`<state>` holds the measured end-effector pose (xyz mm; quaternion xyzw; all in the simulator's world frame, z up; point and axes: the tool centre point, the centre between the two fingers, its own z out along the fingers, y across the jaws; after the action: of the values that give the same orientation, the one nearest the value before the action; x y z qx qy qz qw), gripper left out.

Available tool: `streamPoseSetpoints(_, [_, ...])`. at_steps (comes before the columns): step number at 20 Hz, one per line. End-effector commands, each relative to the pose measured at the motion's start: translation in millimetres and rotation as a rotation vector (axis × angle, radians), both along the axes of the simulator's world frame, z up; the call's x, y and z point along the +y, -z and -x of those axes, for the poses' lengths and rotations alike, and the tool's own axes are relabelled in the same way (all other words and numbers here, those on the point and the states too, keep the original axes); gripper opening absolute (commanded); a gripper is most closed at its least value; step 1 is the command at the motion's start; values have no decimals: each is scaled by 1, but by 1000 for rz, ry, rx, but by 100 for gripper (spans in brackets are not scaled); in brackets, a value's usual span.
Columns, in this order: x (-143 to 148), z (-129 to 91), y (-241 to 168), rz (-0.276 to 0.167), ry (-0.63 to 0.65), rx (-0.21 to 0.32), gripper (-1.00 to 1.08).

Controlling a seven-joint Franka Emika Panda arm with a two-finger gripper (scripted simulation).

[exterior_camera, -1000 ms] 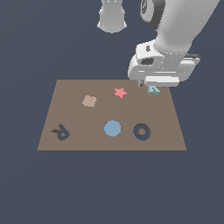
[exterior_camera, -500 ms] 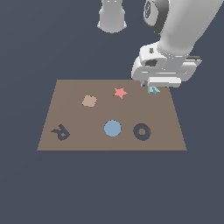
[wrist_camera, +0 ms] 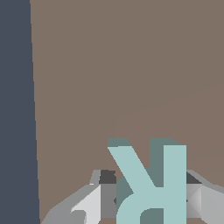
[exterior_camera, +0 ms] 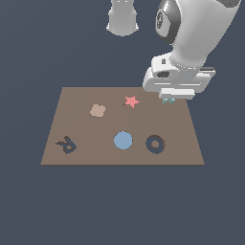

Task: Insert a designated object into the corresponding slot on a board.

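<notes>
Across the middle of the exterior view, a flat brown board (exterior_camera: 182, 139) is laid on a dark blue-grey surface (exterior_camera: 28, 206). On the board, a tan blob (exterior_camera: 97, 110) is seen in the upper left part and a pink star (exterior_camera: 131, 101) just to its right. Lower down, a dark R-shaped slot (exterior_camera: 66, 144) is set near the board's left edge, a blue disc (exterior_camera: 123, 140) is placed near the centre, and a dark ring (exterior_camera: 155, 144) is placed to the right of the disc.

At the upper right of the frame, a large white robot arm (exterior_camera: 196, 33) is shown coming down to the board's upper right corner. Its gripper (exterior_camera: 168, 100) is mostly hidden by the white wrist housing, and only a sliver of teal is seen beneath it.

In the wrist view, a pale teal letter R block (wrist_camera: 153, 183) is shown large, clamped between two grey fingers (wrist_camera: 89, 203), one on each side of it. The block is held above bare brown board, near an edge where the dark surface begins. Whether it touches the board cannot be told. The block is well apart from the R-shaped slot, which lies at the opposite, lower left end of the board in the exterior view.

A second pale grey shape (exterior_camera: 122, 16) is seen at the top centre of the exterior view.
</notes>
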<state>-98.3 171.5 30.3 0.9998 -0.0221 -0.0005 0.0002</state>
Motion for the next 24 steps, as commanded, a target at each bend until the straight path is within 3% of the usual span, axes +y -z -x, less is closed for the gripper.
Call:
streamPoseSetpoints(1, [0, 0, 0, 0, 0, -1, -100])
streamPoseSetpoints(14, [1, -3, 0, 0, 13, -1, -100])
streamPoseSetpoints(24, [2, -35, -1, -1, 165, -1, -100])
